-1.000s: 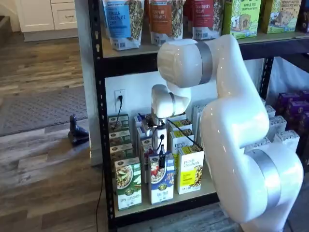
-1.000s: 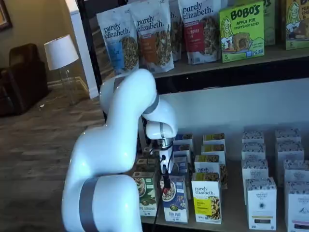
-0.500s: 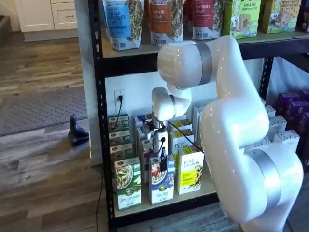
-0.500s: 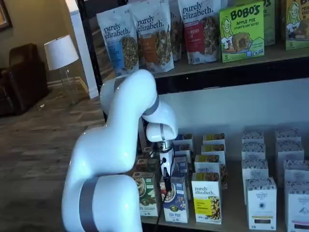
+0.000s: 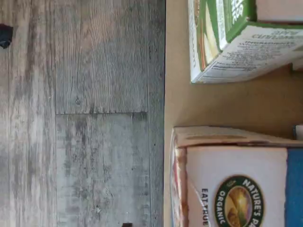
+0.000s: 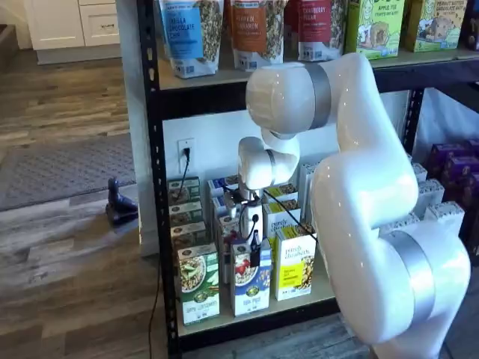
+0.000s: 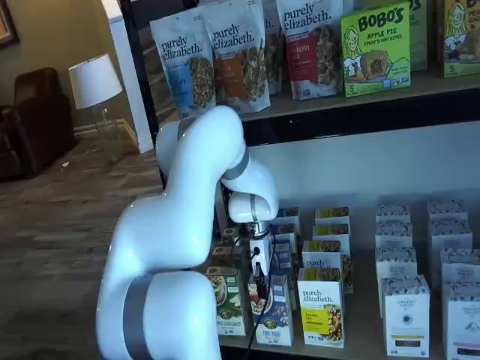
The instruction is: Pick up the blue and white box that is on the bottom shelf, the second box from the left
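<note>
1. Wrist view: tan surface (image 5: 222, 106) ending at a dark edge, grey plank floor (image 5: 80, 113) beyond. Blue box (image 5: 236, 184) close underneath, white face with a round logo, blue band at one side. Green box (image 5: 236, 40) just beside it, a bare strip between.
2. Shelf view: black rack (image 6: 153, 187), wall outlet behind, floor and rug in the room. Hand (image 6: 254, 254) down at the blue box (image 6: 249, 284), front row, between green box (image 6: 197, 284) and yellow box (image 6: 295, 262). Cannot tell the grip. Lower than a second ago.
3. Shelf view: lamp (image 7: 94, 79) and dark armchair behind. Hand (image 7: 261, 281) at the blue box (image 7: 271, 319); grip unclear. Also sunk since earlier.
</note>
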Robot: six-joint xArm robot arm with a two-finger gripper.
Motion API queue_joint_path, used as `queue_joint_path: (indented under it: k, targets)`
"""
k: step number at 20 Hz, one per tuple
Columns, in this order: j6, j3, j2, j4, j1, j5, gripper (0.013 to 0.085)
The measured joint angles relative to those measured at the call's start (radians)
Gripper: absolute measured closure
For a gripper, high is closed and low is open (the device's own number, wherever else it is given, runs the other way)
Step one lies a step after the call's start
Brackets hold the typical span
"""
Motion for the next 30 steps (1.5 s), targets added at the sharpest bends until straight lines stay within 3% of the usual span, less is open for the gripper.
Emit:
queue_joint_path:
  k: [12, 17, 25, 30]
  targets:
    - [0.012, 0.009, 0.014, 0.004, 0.016, -0.024, 0.013]
    - [0.013, 0.008, 0.02, 0.008, 0.02, -0.036, 0.029]
    - [0.023, 0.002, 0.03, 0.006, 0.029, -0.041, 0.029]
    - [0.019, 0.009, 0.03, 0.012, 0.031, -0.055, 0.045]
